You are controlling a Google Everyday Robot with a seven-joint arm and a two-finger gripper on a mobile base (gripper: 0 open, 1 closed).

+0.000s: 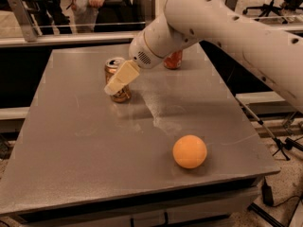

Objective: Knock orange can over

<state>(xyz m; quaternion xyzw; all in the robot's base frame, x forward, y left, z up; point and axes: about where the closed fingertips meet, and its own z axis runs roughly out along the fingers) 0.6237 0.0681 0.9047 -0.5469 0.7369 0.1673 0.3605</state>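
1. The orange can (114, 66) stands upright on the far half of the tabletop (85, 145), left of centre and nearer the far edge than the near one.
2. The gripper (113, 85) slants down from the right across the front of the can's body. It overlaps the can in this view, but they do not look to be touching. Whether the pincer is apart or together cannot be told from this angle.
3. The step in hand is probably the push itself. A good push lands high on the can's wall, near the silver top, so the can tips about its base rather than sliding.
4. Pushing left or towards the far-left corner looks safest, because that way the can falls onto bare surface.
5. The push should be short and firm, since a slow one may only skate the can along the smooth top.
6. The can is thin metal, golden-orange with dark markings. It looks dented and is likely light and quick to roll once down.
7. The tabletop is flat grey sheet with a dull sheen and faint scuffs, so it probably offers little grip.
8. A red can (173, 60) stands near the far edge, partly hidden behind the arm (222, 27). It is well clear of a leftward fall.
9. A smooth matte orange ball (189, 151) rests near the near-right corner, well apart from the can.
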